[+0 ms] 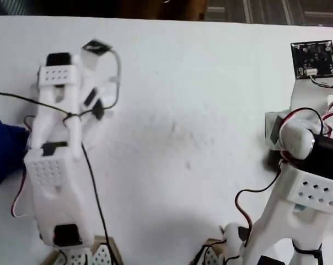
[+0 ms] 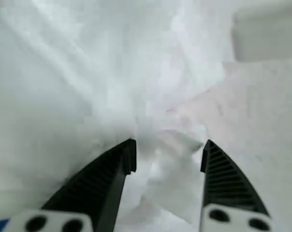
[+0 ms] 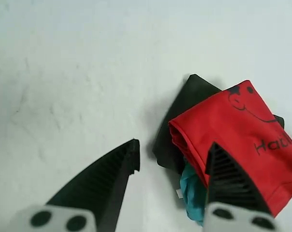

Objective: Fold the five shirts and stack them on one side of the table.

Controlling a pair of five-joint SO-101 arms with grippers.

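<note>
under red shirt (image 3: 233, 130) — teal cloth (image 3: 192, 186), half-hidden

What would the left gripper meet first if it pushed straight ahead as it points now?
Probably the crumpled white cloth: a bunched fold sits directly ahead of the left gripper, between its open jaws. Depth is unclear, so I cannot tell whether it touches yet.

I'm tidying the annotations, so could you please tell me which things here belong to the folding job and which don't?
Job: red shirt, black shirt, teal shirt in a pile; white fabric, apparently a shirt; blue cloth; left pincer; right pincer.
Not job: table, black wire, circuit board.
</note>
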